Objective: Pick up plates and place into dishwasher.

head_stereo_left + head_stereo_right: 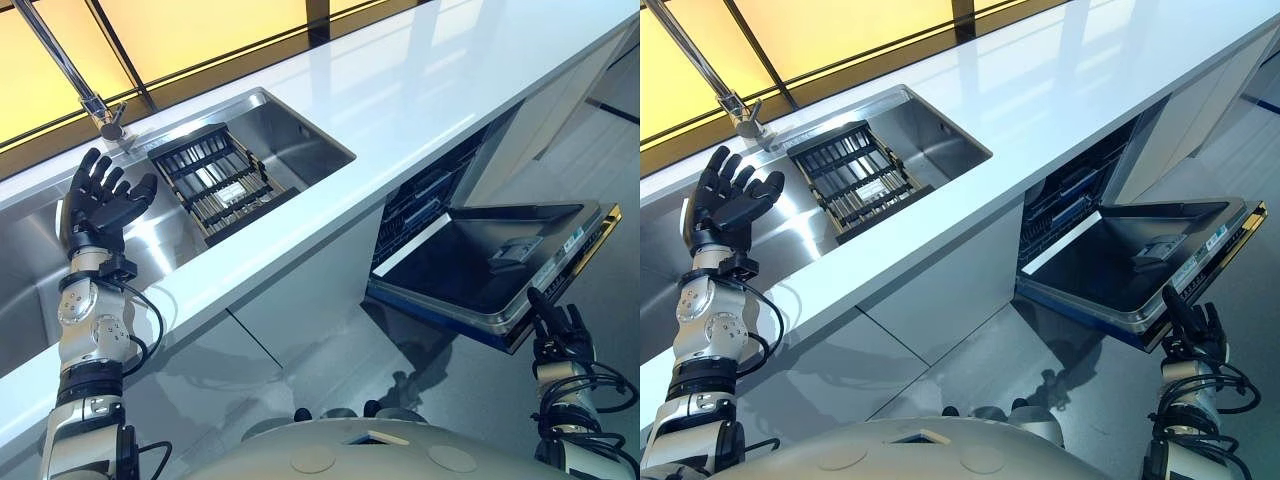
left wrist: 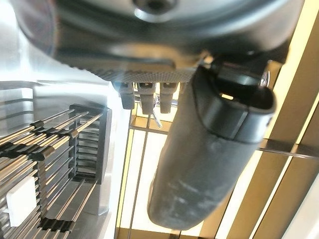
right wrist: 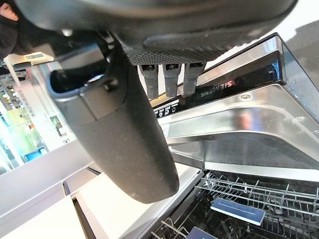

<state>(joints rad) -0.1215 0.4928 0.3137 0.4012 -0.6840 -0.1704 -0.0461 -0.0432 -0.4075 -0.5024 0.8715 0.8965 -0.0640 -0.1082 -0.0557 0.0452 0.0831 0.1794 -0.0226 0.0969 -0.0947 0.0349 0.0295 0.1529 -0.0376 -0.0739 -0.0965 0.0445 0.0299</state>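
Note:
A black wire dish rack [image 1: 218,180] sits in the steel sink [image 1: 300,135], with a small white piece [image 2: 20,201] among its wires. My left hand [image 1: 100,200] is raised over the sink to the left of the rack, open with fingers spread and holding nothing. The dishwasher [image 1: 430,200] under the counter has its door [image 1: 490,262] folded down. Its wire basket [image 3: 249,199] appears in the right wrist view. My right hand [image 1: 560,330] is just below the door's front edge, open, fingers straight and empty.
A long white counter [image 1: 420,90] runs across the view, with the sink set into it. A chrome tap [image 1: 100,112] stands behind the sink beside my left hand. Grey cabinet fronts [image 1: 300,290] fill the space left of the dishwasher.

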